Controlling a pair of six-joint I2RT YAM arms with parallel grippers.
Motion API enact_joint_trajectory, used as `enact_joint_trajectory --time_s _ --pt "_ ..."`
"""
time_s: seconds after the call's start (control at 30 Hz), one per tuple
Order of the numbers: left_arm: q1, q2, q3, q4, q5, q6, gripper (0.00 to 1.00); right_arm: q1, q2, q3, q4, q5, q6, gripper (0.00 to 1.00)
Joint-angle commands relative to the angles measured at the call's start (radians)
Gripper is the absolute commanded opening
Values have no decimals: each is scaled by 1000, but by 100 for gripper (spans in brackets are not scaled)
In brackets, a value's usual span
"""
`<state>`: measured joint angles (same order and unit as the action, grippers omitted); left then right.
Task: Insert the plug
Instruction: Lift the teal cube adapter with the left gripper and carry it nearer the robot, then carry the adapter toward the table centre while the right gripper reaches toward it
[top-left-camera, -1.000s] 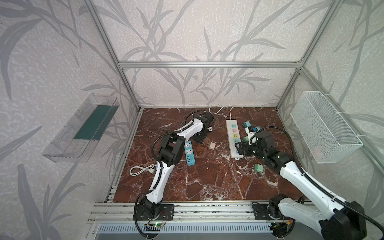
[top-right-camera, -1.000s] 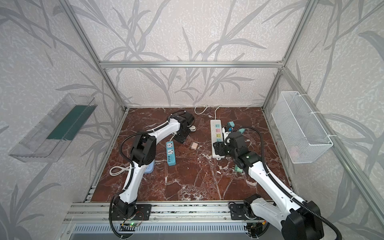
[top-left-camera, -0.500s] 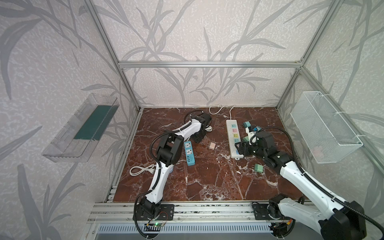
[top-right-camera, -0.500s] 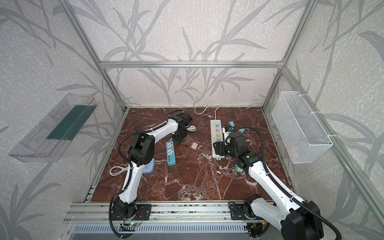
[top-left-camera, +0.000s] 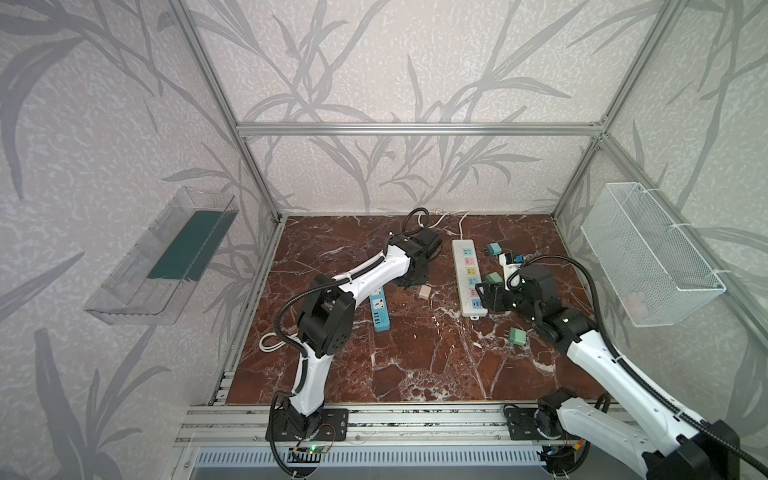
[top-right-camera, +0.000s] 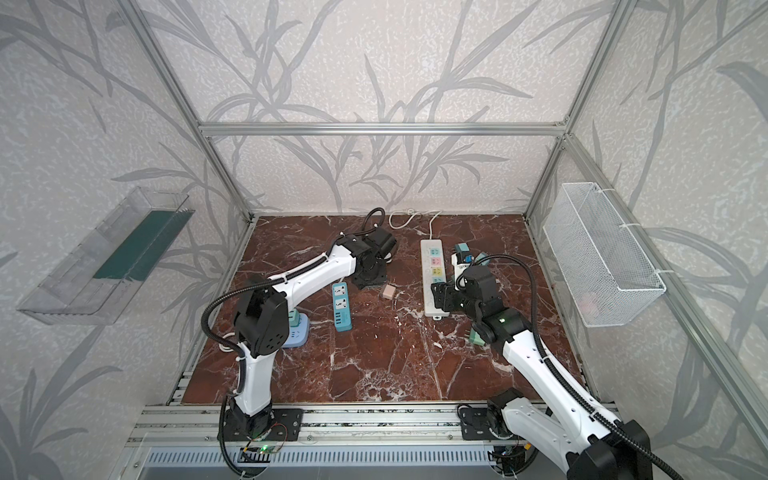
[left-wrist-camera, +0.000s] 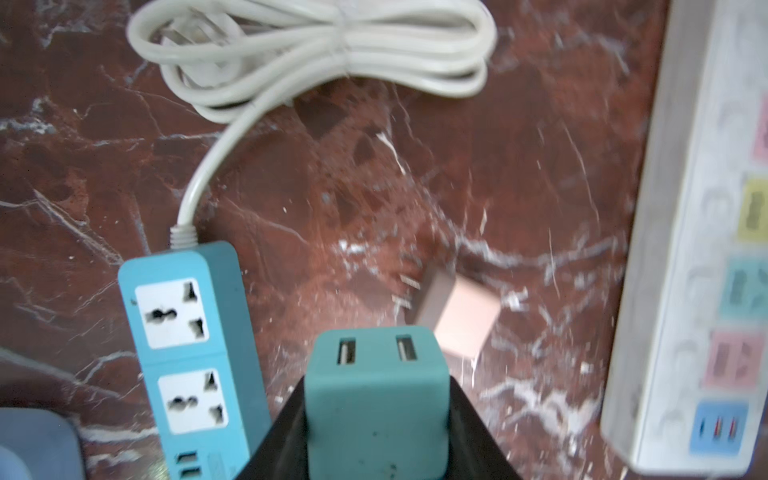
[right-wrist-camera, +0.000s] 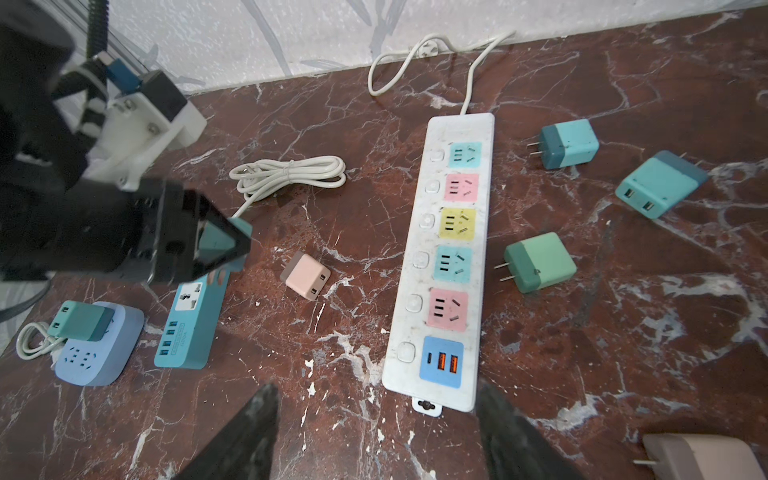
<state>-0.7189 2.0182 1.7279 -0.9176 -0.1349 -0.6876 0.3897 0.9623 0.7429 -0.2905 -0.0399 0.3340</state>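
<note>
A teal plug (left-wrist-camera: 376, 415) with two USB slots sits between the black jaws of my left gripper (left-wrist-camera: 376, 390), which is shut on it. In the right wrist view the same plug (right-wrist-camera: 218, 243) shows in the left gripper (right-wrist-camera: 216, 249), just above the far end of the blue power strip (right-wrist-camera: 189, 328). In both top views the left gripper (top-left-camera: 411, 276) (top-right-camera: 368, 280) hides the plug. My right gripper (right-wrist-camera: 376, 388) is open and holds nothing, at the near end of the white power strip (right-wrist-camera: 451, 249) (top-left-camera: 467, 278).
A pink plug (right-wrist-camera: 307, 278) lies between the two strips. Two teal plugs (right-wrist-camera: 569, 143) (right-wrist-camera: 660, 187) and a green plug (right-wrist-camera: 540, 262) lie right of the white strip. A lavender socket block (right-wrist-camera: 99, 345) carries a green plug. A coiled white cable (right-wrist-camera: 291, 174) lies behind.
The left gripper's jaws have closed onto the teal plug. The right arm has stayed where it was.
</note>
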Motion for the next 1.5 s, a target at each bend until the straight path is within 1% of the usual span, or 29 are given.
enact_joint_trajectory --time_s 0.0,0.03,0.1,0.13,0.27,0.37,0.47,0.57,0.6,0.63,0.7,0.77,0.83,0.87,0.97,1.07,1.13,1.23,1.27,1.33,1.43,1.47 --pt "-64 -32 -112 -49 41 181 34 -7 -54 -2 -66 86 14 74" --pt "-83 -40 -152 -34 74 187 33 -8 -72 -5 -86 103 17 74" --pt "-121 -57 -221 9 82 199 31 -10 -107 -11 -128 120 24 74" --pt "-142 -65 -250 27 66 204 29 -10 -125 -15 -148 119 29 74" --pt "-196 -78 -322 101 74 212 30 -11 -198 -41 -194 76 72 74" --pt "-217 -72 -351 122 51 237 31 -11 -226 -57 -217 14 91 74" --pt "-218 -97 -412 177 87 246 39 -9 -221 -39 -267 -6 91 74" --pt "-218 -104 -453 193 95 245 52 -9 -228 -26 -289 -26 94 74" --pt "-218 -106 -465 195 96 242 59 -9 -230 -23 -293 -36 95 74" --pt "-218 -108 -473 196 97 242 62 -9 -231 -20 -297 -44 96 74" --pt "-218 -120 -489 193 90 237 69 -10 -234 -15 -306 -56 97 74" --pt "-218 -129 -496 185 95 236 71 -9 -236 -12 -312 -61 100 74" --pt "-219 -133 -501 178 103 231 68 -8 -240 -11 -310 -67 104 74" --pt "-218 -133 -502 176 108 229 64 -8 -241 -14 -308 -69 107 74" --pt "-218 -134 -513 177 125 216 47 -8 -236 -14 -302 -82 109 74" --pt "-219 -145 -539 199 113 212 34 -5 -225 -13 -293 -103 108 74" --pt "-217 -153 -545 216 98 219 21 -3 -211 -11 -286 -114 106 73" --pt "-219 -226 -581 297 119 239 2 -1 -176 3 -285 -136 91 70" --pt "-222 -274 -606 342 121 250 0 0 -160 12 -289 -146 88 67" --pt "-235 -372 -659 443 118 288 0 0 -134 30 -295 -170 79 58" --pt "-271 -525 -763 642 44 378 0 10 -100 55 -289 -213 73 39" --pt "-286 -574 -819 746 5 411 0 18 -84 66 -285 -225 73 31"
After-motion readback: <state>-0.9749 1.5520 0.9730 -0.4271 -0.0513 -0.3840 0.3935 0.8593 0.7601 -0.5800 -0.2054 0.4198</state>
